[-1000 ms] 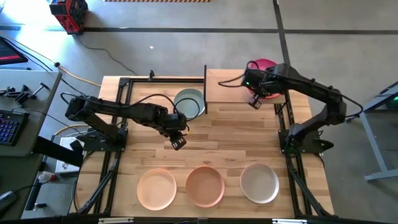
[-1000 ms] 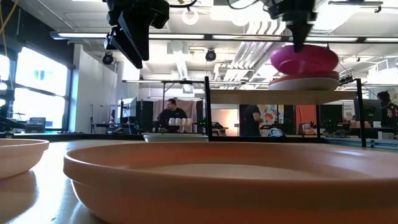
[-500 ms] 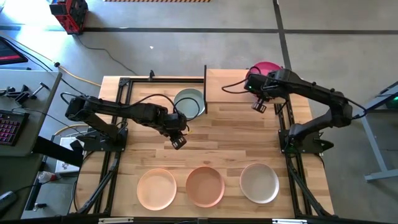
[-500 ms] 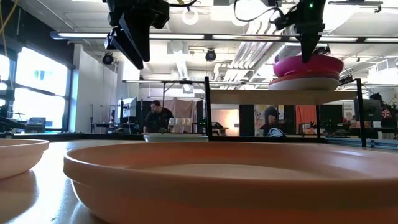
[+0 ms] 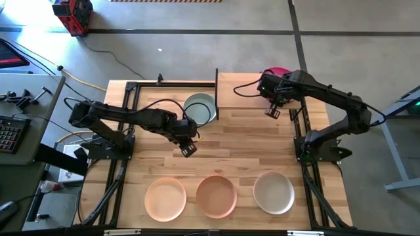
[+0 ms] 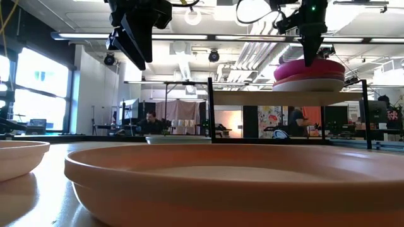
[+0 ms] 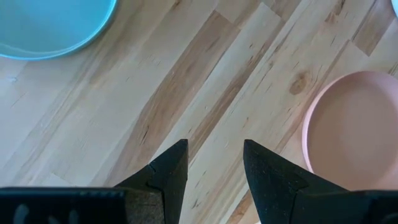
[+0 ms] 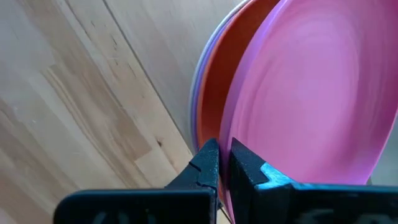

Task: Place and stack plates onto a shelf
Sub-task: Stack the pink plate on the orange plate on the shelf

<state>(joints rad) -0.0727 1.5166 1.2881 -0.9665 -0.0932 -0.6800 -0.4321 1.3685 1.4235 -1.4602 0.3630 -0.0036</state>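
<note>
Upper right, the right hand (image 5: 270,111), closed, touches the magenta plate (image 6: 309,67) topping the shelf (image 5: 239,90) stack. Left hand (image 5: 188,149) hovers open mid-bench (image 5: 230,147). Four plates remain below.

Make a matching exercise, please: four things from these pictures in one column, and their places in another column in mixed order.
Things:
1. magenta plate
2. pale blue-green plate
3. left gripper
4. beige-grey plate

Places:
A. front row on the table, right end
B. top of the stack on the shelf
C. above bare table, mid-left
D. on the table beside the shelf

Pairs: 1-B, 2-D, 3-C, 4-A
</note>
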